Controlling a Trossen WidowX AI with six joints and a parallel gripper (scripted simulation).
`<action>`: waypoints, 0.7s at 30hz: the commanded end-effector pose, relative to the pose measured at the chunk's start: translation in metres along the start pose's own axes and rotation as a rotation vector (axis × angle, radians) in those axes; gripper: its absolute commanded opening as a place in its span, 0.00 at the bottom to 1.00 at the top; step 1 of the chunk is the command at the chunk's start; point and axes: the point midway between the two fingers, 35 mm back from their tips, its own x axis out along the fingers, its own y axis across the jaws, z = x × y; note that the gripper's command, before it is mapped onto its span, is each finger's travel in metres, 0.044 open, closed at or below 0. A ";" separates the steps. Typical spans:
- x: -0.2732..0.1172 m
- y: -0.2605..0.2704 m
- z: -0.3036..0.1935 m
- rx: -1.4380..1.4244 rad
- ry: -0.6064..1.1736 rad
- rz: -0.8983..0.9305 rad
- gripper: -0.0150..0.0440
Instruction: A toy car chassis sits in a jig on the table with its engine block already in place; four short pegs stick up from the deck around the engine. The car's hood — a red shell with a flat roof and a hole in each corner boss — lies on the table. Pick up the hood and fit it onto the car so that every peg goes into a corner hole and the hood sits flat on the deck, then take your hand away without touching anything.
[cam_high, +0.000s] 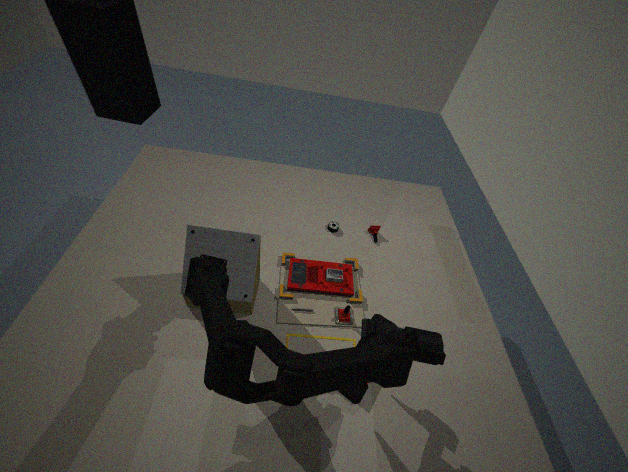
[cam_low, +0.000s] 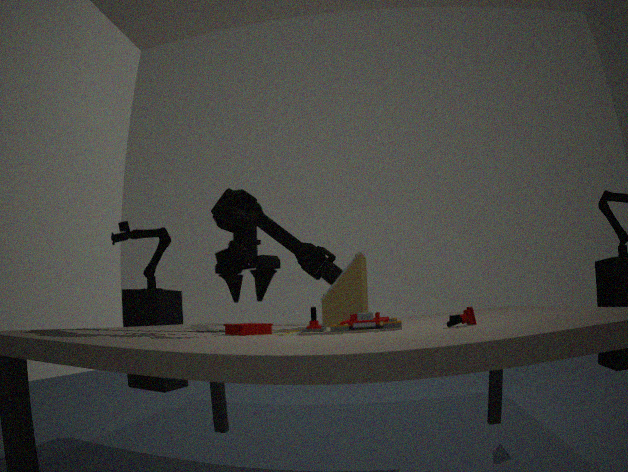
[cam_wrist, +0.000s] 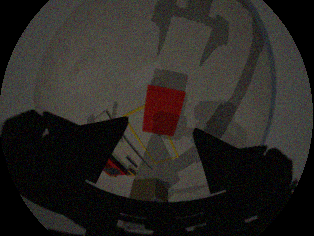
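The red hood (cam_low: 248, 329) (cam_wrist: 165, 107) lies flat on the table at one end of the yellow outline; in the top view the arm hides it. My gripper (cam_low: 248, 301) (cam_wrist: 161, 126) is open and empty and hangs above the hood, fingers pointing down. In the wrist view the hood shows ahead of and between the fingertips, its long side running roughly along the view's vertical. The red chassis (cam_high: 321, 287) (cam_low: 350, 321) sits in the jig with yellow corners (cam_high: 285, 294). The engine block (cam_high: 334, 274) (cam_low: 366, 316) is on its deck. The pegs are too small to tell clearly.
A red piece with an upright black post (cam_high: 344, 314) (cam_low: 313, 324) stands between jig and yellow outline (cam_high: 320, 336). A wheel (cam_high: 333, 226) and a red-and-black part (cam_high: 374, 231) (cam_low: 468, 316) lie beyond the jig. The arm stands on a grey-topped wedge block (cam_high: 240, 263) (cam_low: 350, 299).
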 end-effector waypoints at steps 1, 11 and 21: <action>0.004 -0.001 -0.001 -0.005 0.003 -0.007 1.00; 0.010 0.000 -0.001 -0.005 0.003 -0.007 1.00; 0.015 0.000 0.000 -0.005 0.003 -0.007 1.00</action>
